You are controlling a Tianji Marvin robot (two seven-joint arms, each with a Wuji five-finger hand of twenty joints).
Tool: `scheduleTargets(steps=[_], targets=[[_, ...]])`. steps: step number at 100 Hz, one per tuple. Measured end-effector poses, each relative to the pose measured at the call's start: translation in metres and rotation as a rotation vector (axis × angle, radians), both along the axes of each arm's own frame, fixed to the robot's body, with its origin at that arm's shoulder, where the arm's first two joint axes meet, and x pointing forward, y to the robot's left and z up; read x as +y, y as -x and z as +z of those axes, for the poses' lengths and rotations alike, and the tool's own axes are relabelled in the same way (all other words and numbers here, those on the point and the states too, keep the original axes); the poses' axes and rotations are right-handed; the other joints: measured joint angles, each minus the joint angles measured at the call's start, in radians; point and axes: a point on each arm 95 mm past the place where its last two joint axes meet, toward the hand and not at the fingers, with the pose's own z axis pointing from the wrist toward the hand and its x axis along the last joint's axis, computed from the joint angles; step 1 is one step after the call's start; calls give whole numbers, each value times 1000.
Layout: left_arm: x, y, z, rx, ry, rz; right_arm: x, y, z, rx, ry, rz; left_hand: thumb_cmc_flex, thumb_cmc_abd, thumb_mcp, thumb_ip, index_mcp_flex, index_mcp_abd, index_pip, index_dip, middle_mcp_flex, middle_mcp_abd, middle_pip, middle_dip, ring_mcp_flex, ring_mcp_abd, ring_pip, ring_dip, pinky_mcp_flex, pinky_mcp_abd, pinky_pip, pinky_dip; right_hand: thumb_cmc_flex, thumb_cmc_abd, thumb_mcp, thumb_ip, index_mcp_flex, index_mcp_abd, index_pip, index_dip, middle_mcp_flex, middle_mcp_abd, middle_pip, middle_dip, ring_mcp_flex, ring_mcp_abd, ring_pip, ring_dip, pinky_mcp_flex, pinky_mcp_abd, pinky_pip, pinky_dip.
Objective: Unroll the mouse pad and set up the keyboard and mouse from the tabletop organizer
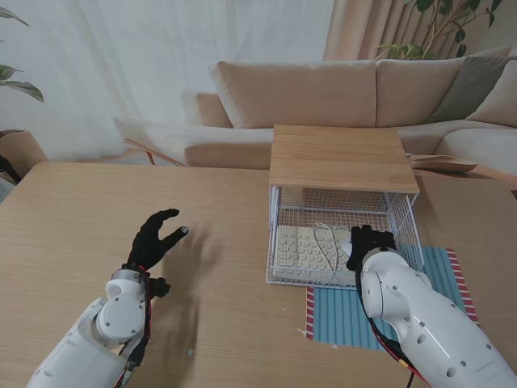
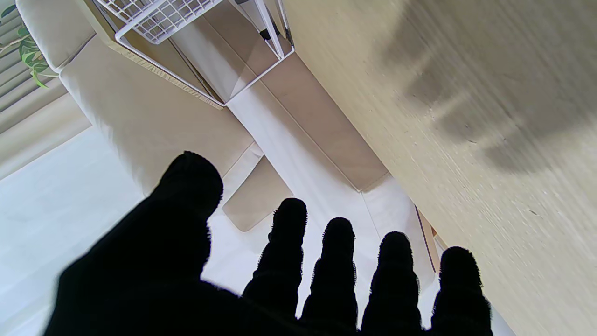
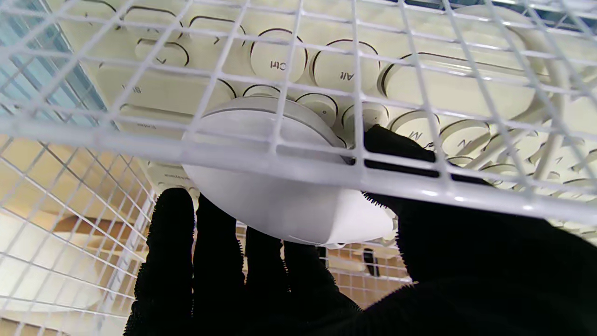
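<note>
Inside the organizer [image 1: 343,242], the right hand [image 3: 289,275] grips the mouse [image 3: 280,186] — clear only at the wrist; left hand [image 1: 155,240] splayed, empty.

Two glossy white, rounded-segment arms, each ending in a five-fingered left hand [image 1: 155,239] and right hand [image 1: 368,244] sheathed in fuzzy black gloves (red-and-black cables trail beneath forearms).
</note>
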Motion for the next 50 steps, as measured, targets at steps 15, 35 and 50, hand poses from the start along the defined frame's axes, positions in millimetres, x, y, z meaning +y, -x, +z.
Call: scheduleTargets(steps=[15,35,50], targets=[[2,-1,0,-3,-1,10,1,0,-1,-4,1,21,0,-11,0,0,0,0,0,0,0,0,0,0,0,0,0,0,0,0,0,1,11,-25,36,21,0,14,9,0,21,4,2,12,24,-14,16,9,36,0,30,0],[3,-1,0,-5,-3,14,3,-2,-4,-31,9,29,0,-11,0,0,0,1,0,0,0,0,0,0,0,0,0,1,0,0,0,2,10,-54,45,21,12,22,83,-9,51,8,18,50,73,-8,36,31,108,5,112,14],[3,-1,0,-5,-3,13,4,-3,-6,-76,5,36,0,-11,0,0,0,1,0,0,0,0,0,0,0,0,0,1,0,0,-1,10,8,-102,47,21,53,-6,147,-17,98,11,32,78,119,5,54,44,155,18,156,38]])
